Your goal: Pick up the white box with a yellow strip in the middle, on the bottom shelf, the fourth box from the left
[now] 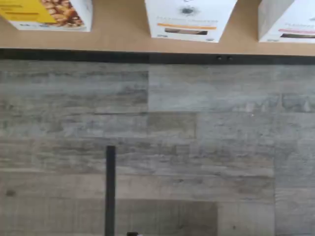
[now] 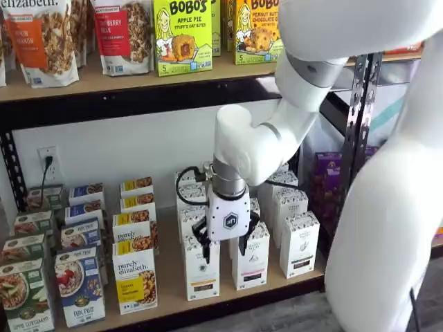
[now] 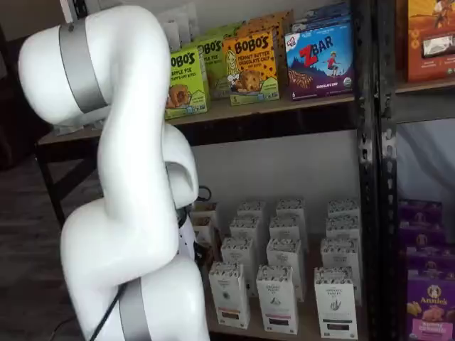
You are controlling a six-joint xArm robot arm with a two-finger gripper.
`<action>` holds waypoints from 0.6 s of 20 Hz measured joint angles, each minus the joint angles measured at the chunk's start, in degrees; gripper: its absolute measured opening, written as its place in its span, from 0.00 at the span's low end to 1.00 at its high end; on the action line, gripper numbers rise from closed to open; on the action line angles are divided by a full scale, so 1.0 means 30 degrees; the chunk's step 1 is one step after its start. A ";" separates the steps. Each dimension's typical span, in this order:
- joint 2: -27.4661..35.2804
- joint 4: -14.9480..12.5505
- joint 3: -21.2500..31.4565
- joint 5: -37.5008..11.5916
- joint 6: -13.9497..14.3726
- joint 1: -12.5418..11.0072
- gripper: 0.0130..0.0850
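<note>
I see the claw (image 2: 225, 247) hanging in front of the bottom shelf (image 2: 228, 299) in a shelf view, its white body pointing down and its two black fingers (image 2: 205, 243) spread apart with a clear gap between them and nothing held. It sits just in front of the white box (image 2: 201, 268) with the yellow strip, which stands upright at the shelf's front edge, roughly at the middle of the board, heading a row of like cartons that runs back toward the wall. Just to its right at the same front edge stands the matching white carton with a pink strip (image 2: 250, 261), and to its left the purely elizabeth box (image 2: 136, 285) with the big yellow panel. One finger hangs in front of the upper part of the white box and the other in front of the pink-strip carton; I cannot tell whether they touch either. In the wrist view the white box (image 1: 189, 19) sits near the shelf's front rail (image 1: 157, 56), with the yellow-panel box (image 1: 49, 14) on one side and the pink-strip carton (image 1: 288, 22) on the other, and grey plank flooring (image 1: 197, 147) fills the rest. In the other shelf view the arm (image 3: 135, 185) hides the claw.
</note>
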 joint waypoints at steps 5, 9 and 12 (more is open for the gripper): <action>0.2011 -0.1034 -0.1060 -0.0623 0.0284 -0.0686 1.00; 0.3942 -0.1028 -0.2125 -0.1319 -0.0130 -0.1106 1.00; 0.5166 -0.1042 -0.2855 -0.1744 -0.0369 -0.1356 1.00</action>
